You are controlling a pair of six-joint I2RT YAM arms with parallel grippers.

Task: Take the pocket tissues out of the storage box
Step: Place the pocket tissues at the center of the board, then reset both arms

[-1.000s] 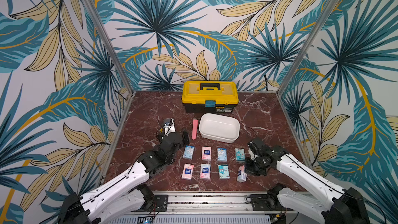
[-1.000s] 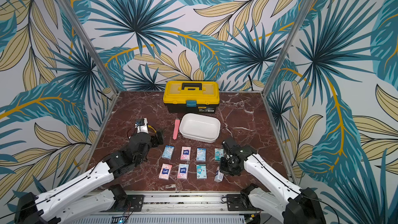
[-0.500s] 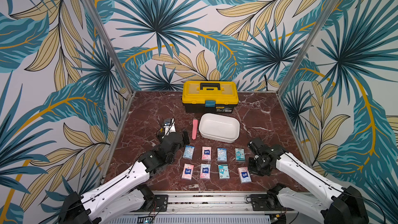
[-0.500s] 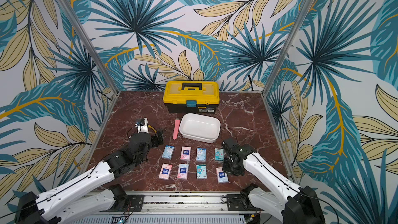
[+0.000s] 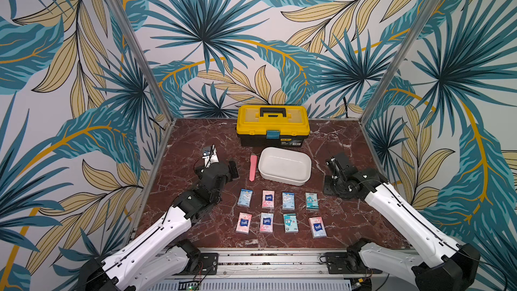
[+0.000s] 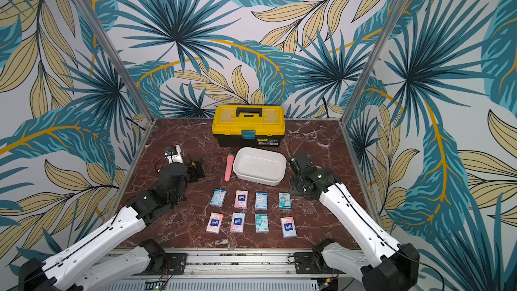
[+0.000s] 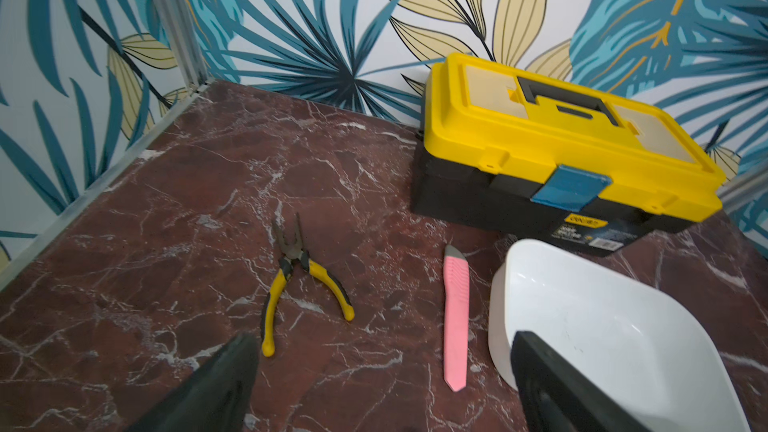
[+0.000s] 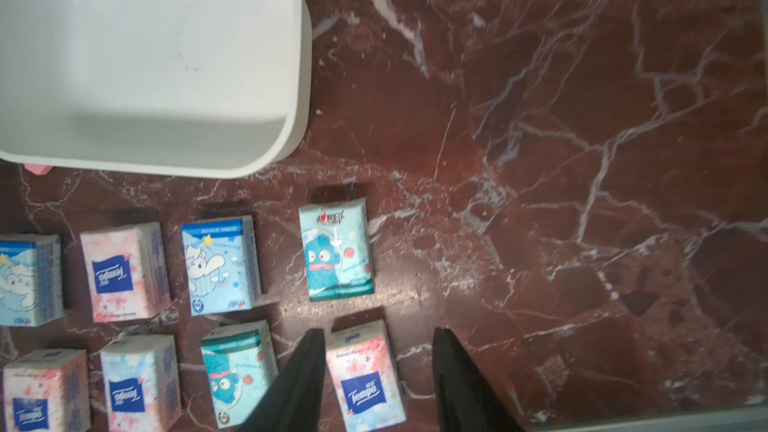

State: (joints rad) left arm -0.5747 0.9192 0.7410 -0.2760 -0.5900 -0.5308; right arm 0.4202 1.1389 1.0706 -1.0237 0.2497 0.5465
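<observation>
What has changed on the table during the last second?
The right tool let go of the pink Tempo pack, now flat at the near row's right end, and drew back beside the storage box. The left tool moved slightly up and back-left; the other seven packs stayed.

Cameras: high stereo pair, two wrist close-ups.
Top views overlook the whole worktop (image 5: 195, 141) from its front; wrist views sit low, sharing the storage box (image 7: 602, 317).

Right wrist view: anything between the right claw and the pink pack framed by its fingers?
Nothing visible does. The right claw is open; that pink pack lies flat on the table, apart from the teal pack beside it.
</observation>
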